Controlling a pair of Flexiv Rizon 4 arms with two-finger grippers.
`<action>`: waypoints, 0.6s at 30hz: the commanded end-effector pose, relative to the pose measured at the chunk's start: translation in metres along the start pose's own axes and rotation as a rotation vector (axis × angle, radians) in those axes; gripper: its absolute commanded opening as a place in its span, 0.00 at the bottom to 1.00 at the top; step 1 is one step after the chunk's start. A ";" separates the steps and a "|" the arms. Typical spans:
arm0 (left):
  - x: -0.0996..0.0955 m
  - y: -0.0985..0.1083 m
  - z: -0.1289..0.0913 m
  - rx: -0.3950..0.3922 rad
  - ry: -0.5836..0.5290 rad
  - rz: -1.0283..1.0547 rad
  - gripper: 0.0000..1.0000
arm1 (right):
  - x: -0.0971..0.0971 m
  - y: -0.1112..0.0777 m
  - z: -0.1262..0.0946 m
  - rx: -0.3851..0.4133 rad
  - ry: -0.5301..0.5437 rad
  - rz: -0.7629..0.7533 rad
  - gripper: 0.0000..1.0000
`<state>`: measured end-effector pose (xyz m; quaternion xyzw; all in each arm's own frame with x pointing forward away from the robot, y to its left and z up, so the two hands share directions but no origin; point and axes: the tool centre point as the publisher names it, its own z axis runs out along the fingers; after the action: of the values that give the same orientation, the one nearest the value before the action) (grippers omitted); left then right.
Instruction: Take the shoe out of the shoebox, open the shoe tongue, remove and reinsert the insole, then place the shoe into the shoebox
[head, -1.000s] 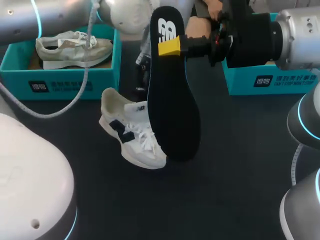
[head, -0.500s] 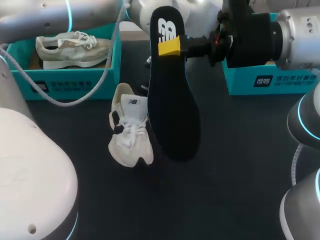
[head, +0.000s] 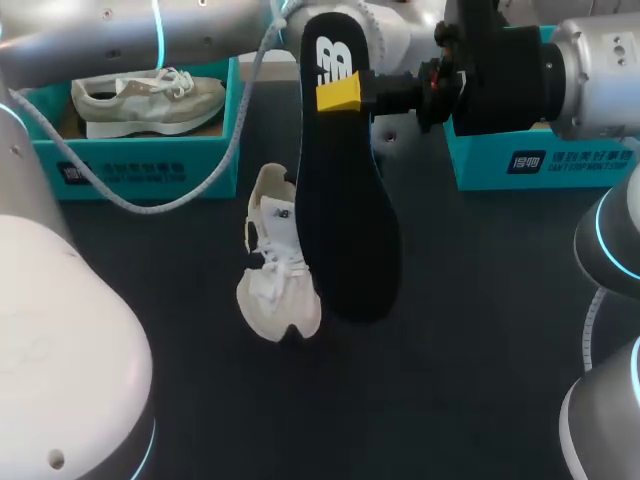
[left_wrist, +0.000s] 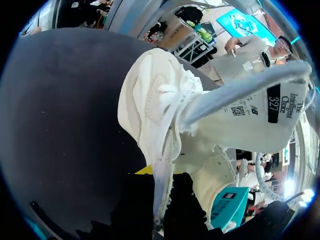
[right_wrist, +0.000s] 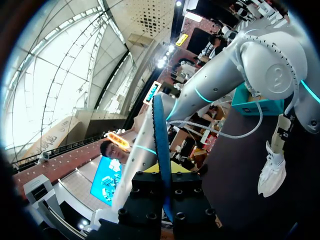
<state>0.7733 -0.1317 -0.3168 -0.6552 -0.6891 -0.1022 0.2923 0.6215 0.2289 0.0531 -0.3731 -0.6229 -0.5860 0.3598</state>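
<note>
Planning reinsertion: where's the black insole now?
Head view, centre: the black foam insole hangs upright, clamped in the right gripper, just right of the white lace-up sneaker.

Print on shoe tongue (left_wrist: 260, 105), shoebox (head: 120, 172) front, insole (head: 345, 200) heel

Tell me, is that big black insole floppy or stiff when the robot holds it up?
Probably fairly stiff: the right gripper pinches only one end of the insole, yet the rest looks almost straight, not drooping. It looks thin edge-on in the right wrist view, so a push would likely bend it. It is likely light too, since that small pinch carries it.
</note>
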 end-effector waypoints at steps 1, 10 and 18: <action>0.004 -0.003 -0.001 -0.031 -0.069 -0.022 0.00 | 0.000 0.000 0.003 -0.001 0.000 0.001 0.00; -0.023 -0.014 -0.008 -0.081 -0.134 -0.065 0.00 | 0.000 0.000 0.003 -0.001 0.000 0.001 0.00; -0.047 -0.021 0.007 -0.117 -0.126 -0.080 0.00 | 0.000 0.000 0.003 -0.001 0.000 0.001 0.00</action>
<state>0.7531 -0.1653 -0.3333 -0.6487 -0.7251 -0.1041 0.2063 0.6214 0.2289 0.0531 -0.3730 -0.6229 -0.5860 0.3598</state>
